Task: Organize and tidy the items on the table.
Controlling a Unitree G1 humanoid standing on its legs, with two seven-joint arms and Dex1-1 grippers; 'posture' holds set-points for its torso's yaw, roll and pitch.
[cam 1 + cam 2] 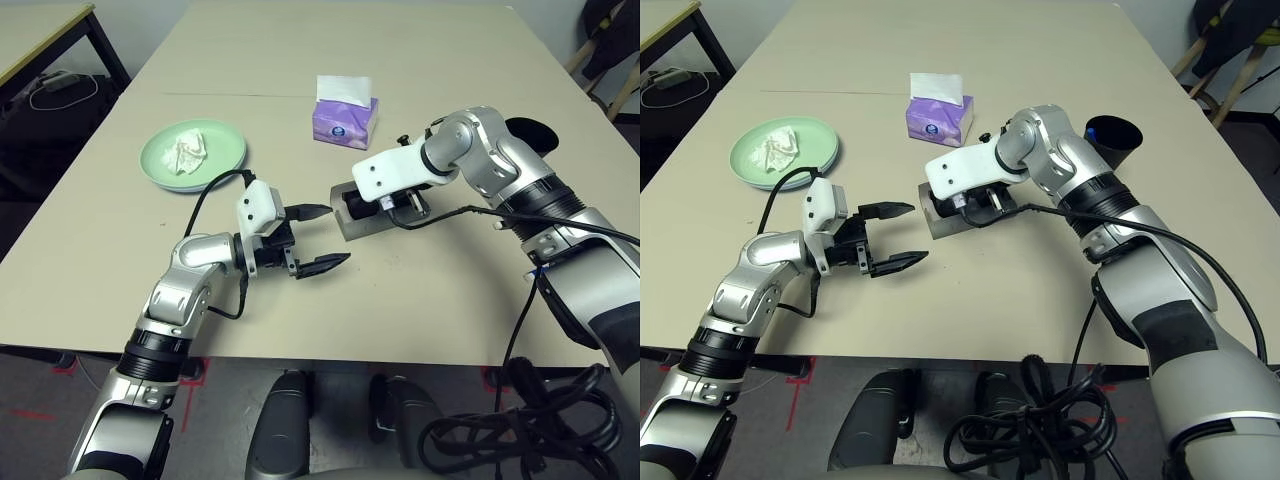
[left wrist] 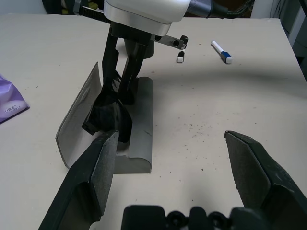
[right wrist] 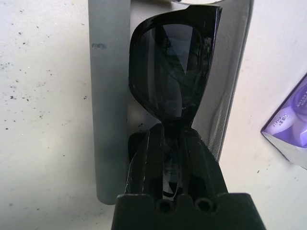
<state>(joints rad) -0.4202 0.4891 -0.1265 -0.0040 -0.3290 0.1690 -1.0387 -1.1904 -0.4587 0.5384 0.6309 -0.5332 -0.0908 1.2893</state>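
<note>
Right gripper (image 3: 169, 158) sits at the centre of the head views, reaching down into the open grey glasses case (image 1: 362, 222), its two black fingers pressed together on the black sunglasses (image 3: 170, 72). From the right wrist camera the sunglasses lie lengthwise inside the case, one dark lens showing past the fingertips and the grey case walls running along both sides. Seen from the left wrist camera, the case lid stands tilted up on one side of the fingers and the sunglasses sit low in the trough between lid and base. Lower left of centre in the head views, the left gripper (image 1: 318, 238) hovers just above the table (image 1: 420, 60), pointing sideways toward the case with its fingers spread wide and nothing between them; it stands near the case but apart from it. At the left of the frame the pale green plate (image 1: 228, 148) rests on the table with the crumpled white tissue (image 1: 188, 152) lying on it. Just above the case, at top centre, stands the purple tissue box (image 1: 344, 120) with a white sheet sticking up. Behind the right arm, toward the right edge, part of the black cup (image 1: 1114, 136) shows. The blue-white pen (image 2: 221, 51) lies on the table beyond the case in the left wrist view.
</note>
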